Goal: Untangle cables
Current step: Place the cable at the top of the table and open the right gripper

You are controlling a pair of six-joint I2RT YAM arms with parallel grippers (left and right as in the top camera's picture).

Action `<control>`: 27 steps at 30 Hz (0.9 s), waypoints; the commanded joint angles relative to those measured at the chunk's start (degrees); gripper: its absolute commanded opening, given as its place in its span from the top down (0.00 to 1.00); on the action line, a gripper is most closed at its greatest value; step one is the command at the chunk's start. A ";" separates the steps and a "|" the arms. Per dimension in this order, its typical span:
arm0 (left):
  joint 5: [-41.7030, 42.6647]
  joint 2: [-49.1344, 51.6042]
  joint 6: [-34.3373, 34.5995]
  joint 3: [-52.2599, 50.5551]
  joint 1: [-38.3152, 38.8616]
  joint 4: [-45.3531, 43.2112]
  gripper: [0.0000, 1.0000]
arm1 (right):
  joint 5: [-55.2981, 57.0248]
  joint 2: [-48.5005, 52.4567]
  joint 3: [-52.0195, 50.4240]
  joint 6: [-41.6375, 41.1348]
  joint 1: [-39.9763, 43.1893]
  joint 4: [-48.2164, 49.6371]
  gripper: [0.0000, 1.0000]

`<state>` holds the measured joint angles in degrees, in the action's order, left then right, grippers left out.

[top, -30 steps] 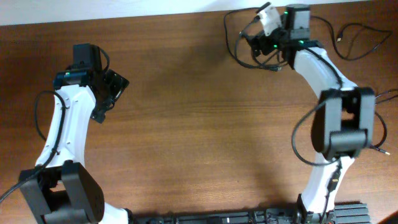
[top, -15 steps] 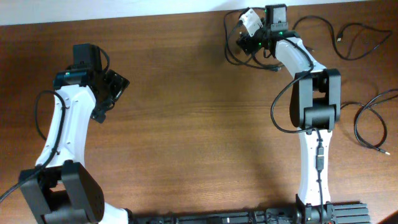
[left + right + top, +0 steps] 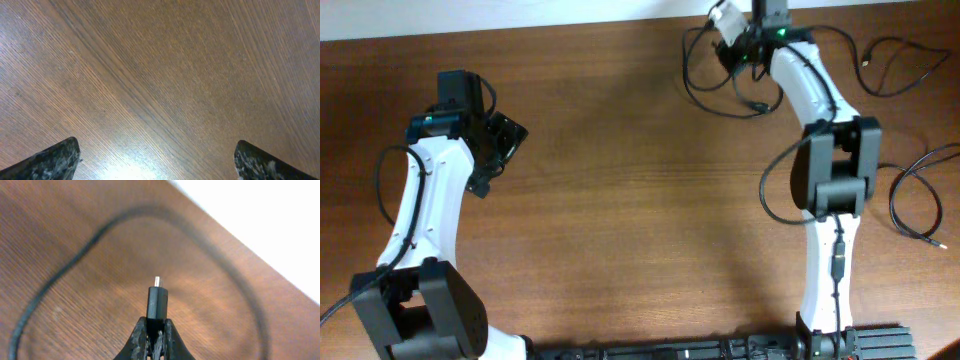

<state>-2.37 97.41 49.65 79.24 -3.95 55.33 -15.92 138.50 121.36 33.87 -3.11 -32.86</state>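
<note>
right gripper clamped on a cable's plug near the top edge of the table
the cables loop at upper right of the overhead frame, close to that far edge, strands trailing down the right side. left gripper hangs with jaws spread wide, holding nothing, over wood at upper left, well apart.

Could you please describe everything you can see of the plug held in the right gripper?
The plug is a small black rectangular connector, seemingly plastic, with a short silvery metal tip at its free end. Its lower end is pinched in the shut right gripper, tip pointing away. Behind it lie the wooden table and a blurred black cable loop; whether that loop is its own cord is unclear.
</note>
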 commanded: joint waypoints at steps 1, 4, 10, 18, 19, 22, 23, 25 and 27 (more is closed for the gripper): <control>-0.02 0.20 -0.48 0.37 -0.09 0.09 0.01 | 0.09 -9.16 2.32 0.02 -0.24 -2.29 0.96; -0.02 0.20 -0.48 0.37 -0.09 0.09 0.01 | 0.61 -10.58 2.32 5.40 -0.24 -1.70 0.96; -0.02 0.20 -0.48 0.37 -0.09 0.09 0.01 | 11.39 -10.54 2.29 5.07 -0.24 -20.17 0.96; -0.02 0.20 -0.48 0.35 -0.09 0.09 0.01 | -7.63 -12.72 0.79 -0.59 -1.38 -34.32 0.01; -0.02 0.20 -0.48 0.37 -0.09 0.09 0.01 | -7.65 -14.60 1.88 -2.97 -1.27 -35.65 0.02; -0.02 0.20 -0.48 0.37 -0.09 0.09 0.01 | -7.91 -24.59 2.34 -8.09 -1.01 -41.81 0.02; -0.02 0.20 -0.48 0.37 -0.09 0.09 0.01 | -7.87 -27.91 2.34 -9.44 -1.01 -44.22 0.01; -0.02 0.20 -0.48 0.37 -0.09 0.09 0.01 | -7.87 -34.88 2.29 -10.40 -1.01 -51.32 0.02; -0.02 0.20 -0.48 0.37 -0.09 0.09 0.01 | -7.87 -41.48 2.01 -10.43 -1.01 -58.07 0.01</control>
<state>-2.37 97.41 49.65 79.24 -3.92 55.37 -22.94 102.85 123.20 24.95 -4.12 -86.30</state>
